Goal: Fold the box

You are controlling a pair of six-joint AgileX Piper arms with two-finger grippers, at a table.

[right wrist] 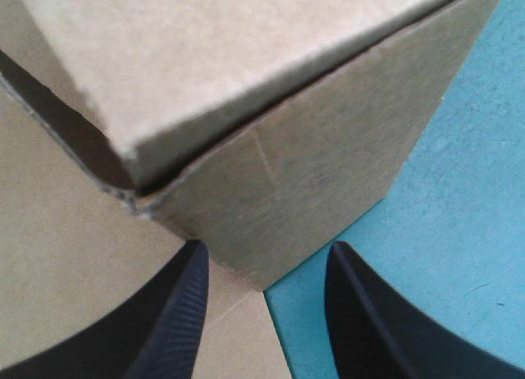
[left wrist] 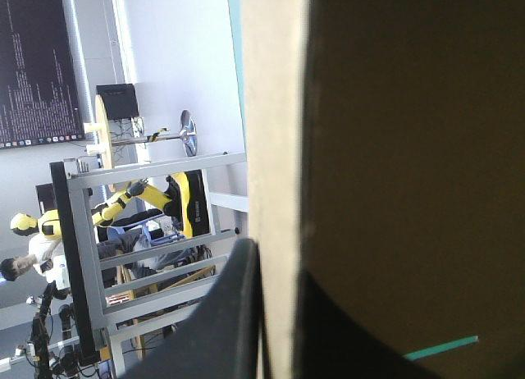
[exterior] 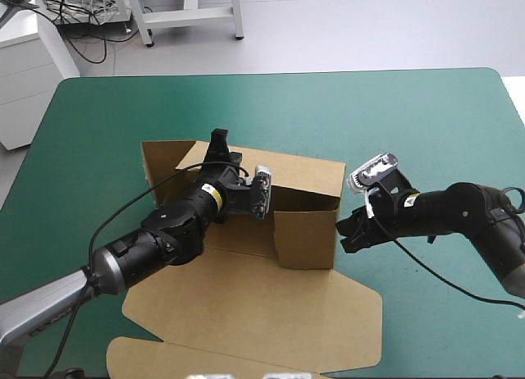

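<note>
- Brown board box [exterior: 303, 200] sits in the middle of the teal-green table cover [exterior: 394, 116]. Its far part is raised into walls, and its lid lies flat toward the near edge.
- Left gripper [exterior: 218, 143] reaches in from the near left and is clamped on the top of the box's far wall, toward that wall's left end. In the left wrist view the edge of the board runs between the two black fingers [left wrist: 234, 313], which are almost together.
- Right gripper [exterior: 346, 231] hovers just beside the box's near right corner with its fingers spread apart. In the right wrist view that corner stands just ahead of the gap between them.
</note>
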